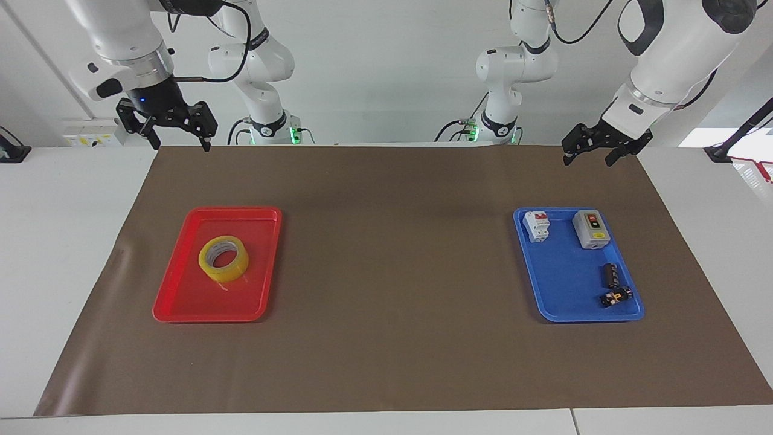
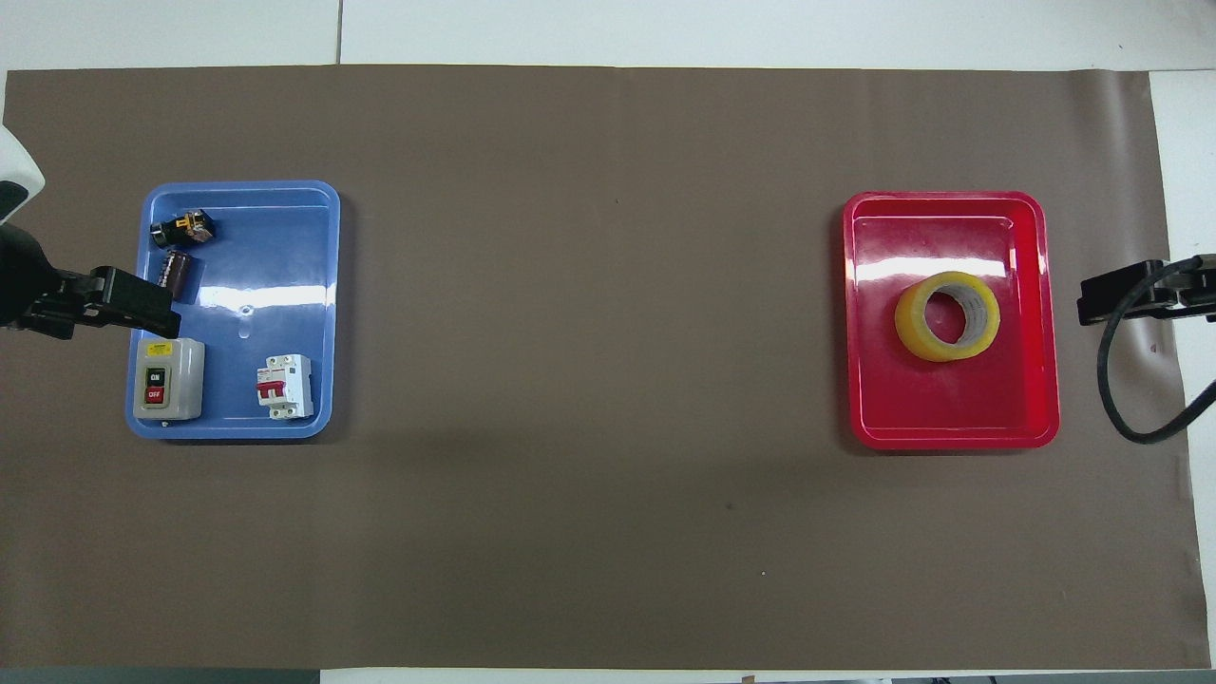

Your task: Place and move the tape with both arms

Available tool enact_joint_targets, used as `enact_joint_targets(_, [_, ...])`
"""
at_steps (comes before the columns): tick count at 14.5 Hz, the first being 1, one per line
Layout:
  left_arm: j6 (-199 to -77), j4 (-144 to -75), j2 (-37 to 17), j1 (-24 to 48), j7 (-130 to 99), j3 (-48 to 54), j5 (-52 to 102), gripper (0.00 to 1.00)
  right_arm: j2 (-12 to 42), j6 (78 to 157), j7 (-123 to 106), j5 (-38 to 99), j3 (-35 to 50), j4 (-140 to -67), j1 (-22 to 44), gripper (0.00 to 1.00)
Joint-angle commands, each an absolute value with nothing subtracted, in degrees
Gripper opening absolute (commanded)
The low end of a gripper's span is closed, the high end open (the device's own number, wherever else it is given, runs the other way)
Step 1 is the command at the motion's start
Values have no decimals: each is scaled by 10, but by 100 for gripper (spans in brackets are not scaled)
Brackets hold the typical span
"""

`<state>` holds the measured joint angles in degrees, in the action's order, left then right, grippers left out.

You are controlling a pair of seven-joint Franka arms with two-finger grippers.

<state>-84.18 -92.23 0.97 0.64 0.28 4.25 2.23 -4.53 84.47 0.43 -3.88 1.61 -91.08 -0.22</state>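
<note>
White tabletop under a matte brown paper mat, its edge slightly rippled toward the right arm's end; I read both views from my remote station. On the mat toward the right arm's end lies a glossy red rectangular plastic tray with rounded corners and a raised rim. The tape, a translucent yellow ring with a pale grey core, lies flat in this tray, about at its middle. The right gripper, black and two-fingered, hangs in the air by the mat's short edge at the right arm's end, well apart from the tape, fingers spread and grasping nothing; in the overhead view it shows at the frame's border with a looped black cable. The left gripper waits raised over the mat at the left arm's end, fingers likewise parted and empty. Toward the left arm's end sits a glossy blue tray of the same shape, holding a white circuit breaker with a red toggle, a boxy grey on/off switch, a dark cylindrical capacitor and a small black component.
</note>
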Motion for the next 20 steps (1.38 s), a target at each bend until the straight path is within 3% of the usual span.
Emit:
enact_joint_targets(1, [-839,-935,23,-3,9,47,32,100,-36,815,-21,-29,18,-883,-8,100])
enact_joint_targets(4, [-839,-935,23,-3,9,47,32,100,-9,765,-25,-22,18,-821,-10,100])
enact_joint_targets(20, [-839,-935,23,-3,9,47,32,100,-11,777,-34,-17,15,-830,-8,100])
